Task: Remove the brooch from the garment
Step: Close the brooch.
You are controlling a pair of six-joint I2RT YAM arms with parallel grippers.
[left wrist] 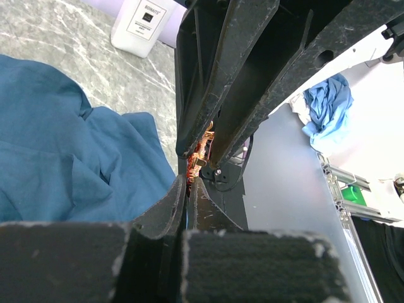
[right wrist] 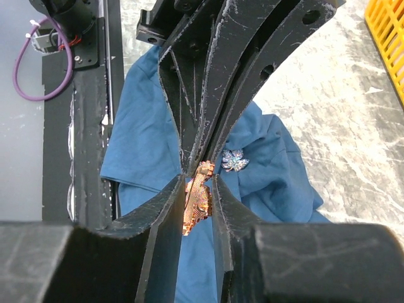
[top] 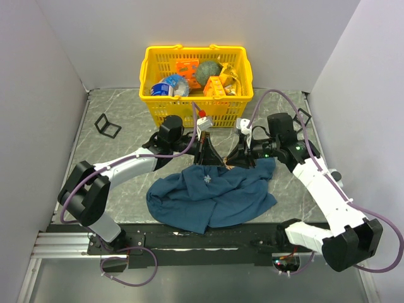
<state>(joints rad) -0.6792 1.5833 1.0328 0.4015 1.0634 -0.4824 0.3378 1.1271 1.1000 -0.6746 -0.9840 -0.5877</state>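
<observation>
Evidently light, stiff and delicate, the small coppery-orange metal brooch [right wrist: 197, 197] sits just above the far edge of the crumpled blue cloth garment [top: 214, 196]. The right pincer [right wrist: 199, 182] flanks it, part open. The left pincer [left wrist: 188, 184] is closed on it.

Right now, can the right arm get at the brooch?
Probably yes: the right fingers flank the brooch on both sides. The left fingers, shut, meet at its far end and leave those sides free. Whether the right ones grip it is unclear.
</observation>
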